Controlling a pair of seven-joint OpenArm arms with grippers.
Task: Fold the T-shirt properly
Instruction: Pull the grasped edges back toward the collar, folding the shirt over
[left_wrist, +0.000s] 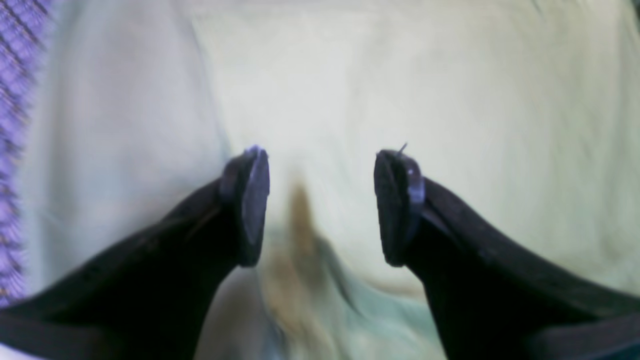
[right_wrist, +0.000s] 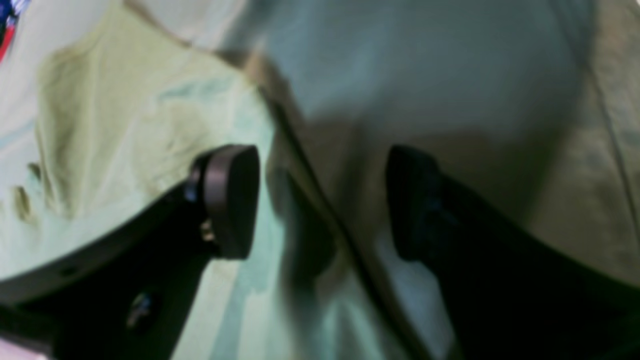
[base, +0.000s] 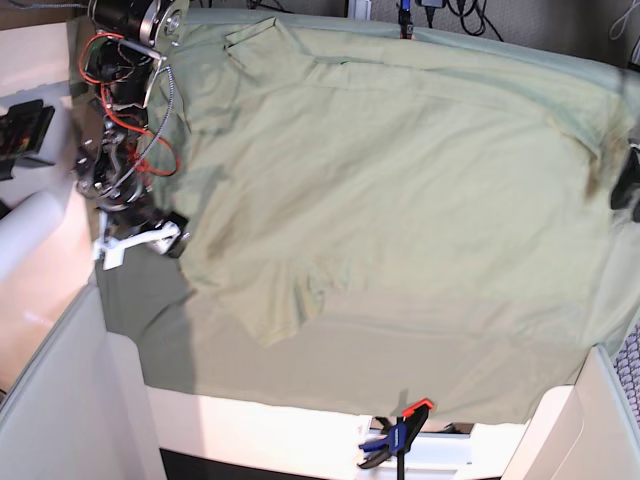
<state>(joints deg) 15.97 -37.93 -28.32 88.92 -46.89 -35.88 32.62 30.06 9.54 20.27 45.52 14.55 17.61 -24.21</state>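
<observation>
The T-shirt (base: 400, 190) is being shown spread nearly flat and unfolded across the greyer-green sheet (base: 300, 370) that is covering the tabletop, presumably so that its outline can be read and its edges reached from both sides; its long axis is being laid across the base view, from that view's left edge to its right edge, with one sleeve (base: 275, 310) jutting toward the near edge and another (base: 255, 40) toward the far edge; which end is the collar cannot be told for certain. The left gripper (left_wrist: 322, 205) is being held low over the shirt's pale cloth, its fingers (left_wrist: 252, 200) spread wide with nothing between them, probably in readiness for a pinch at the edge; the right gripper (right_wrist: 322, 200) is being held likewise at the opposite end, fingers (right_wrist: 232, 200) wide and empty, straddling the border where the shirt is meeting the sheet. A blue and orange clamp (base: 397, 437) is gripping the near edge, seemingly to keep the sheet taut.
</observation>
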